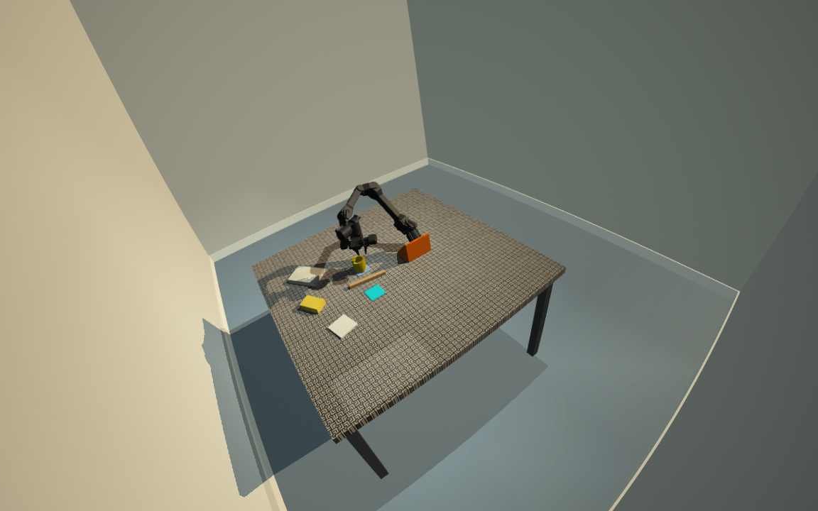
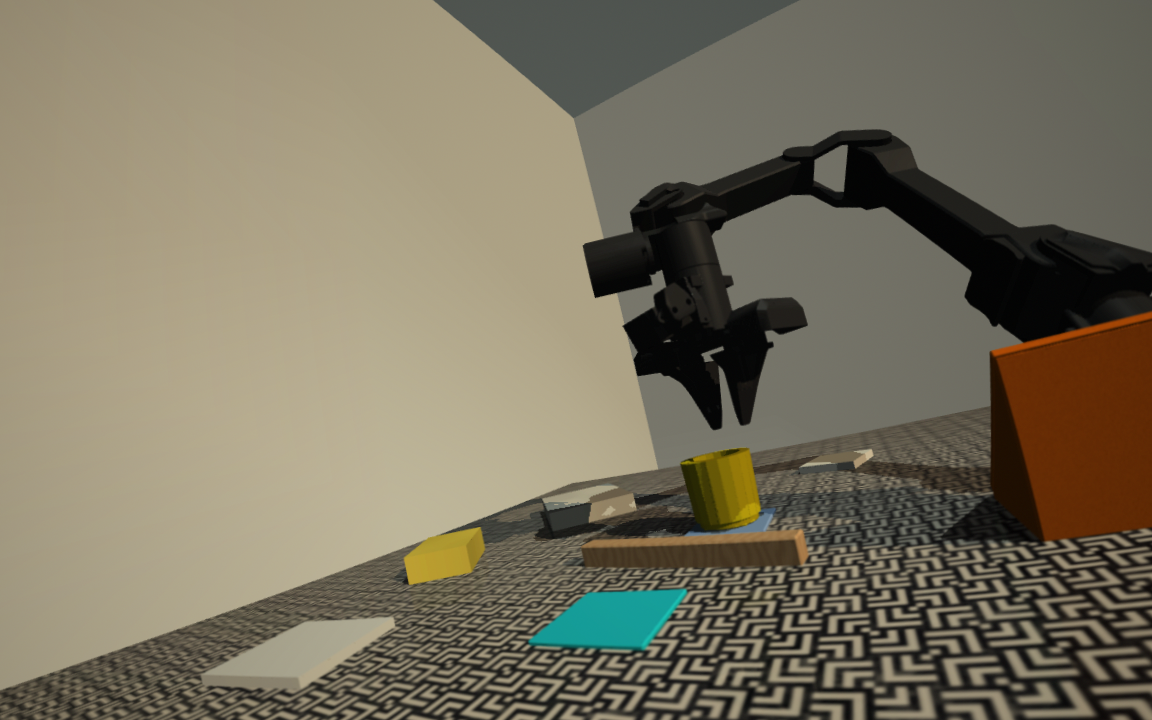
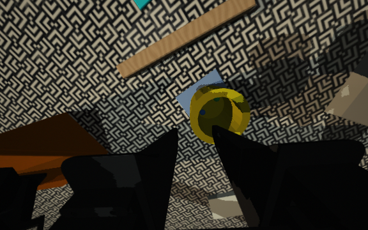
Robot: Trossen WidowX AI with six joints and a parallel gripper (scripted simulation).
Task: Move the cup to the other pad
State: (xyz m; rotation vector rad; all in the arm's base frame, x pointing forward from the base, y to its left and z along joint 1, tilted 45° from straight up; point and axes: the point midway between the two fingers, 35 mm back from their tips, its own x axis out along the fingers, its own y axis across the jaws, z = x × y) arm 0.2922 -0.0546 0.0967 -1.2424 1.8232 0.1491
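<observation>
The yellow cup (image 1: 358,263) (image 2: 721,489) (image 3: 239,116) stands upright on the blue pad (image 2: 764,521) (image 3: 186,98). Inside it, the wrist view shows a blue marble (image 3: 202,112) and a green marble (image 3: 216,99). The cyan pad (image 1: 374,292) (image 2: 609,617) (image 3: 141,3) lies bare on the far side of the wooden bar from the cup. My gripper (image 1: 361,253) (image 2: 731,425) (image 3: 194,130) is partly open and empty, pointing down above the cup. In the wrist view its right fingertip overlaps the cup's rim; the left one is beside the cup.
The wooden bar (image 1: 366,279) (image 2: 692,548) (image 3: 185,38) lies between the pads. An orange wedge (image 1: 417,248) (image 2: 1108,438) (image 3: 43,137) stands by the arm's base. A yellow block (image 1: 312,304) (image 2: 443,555), a white slab (image 1: 342,326) (image 2: 298,651) and a whitish block (image 1: 304,275) (image 3: 363,102) lie around.
</observation>
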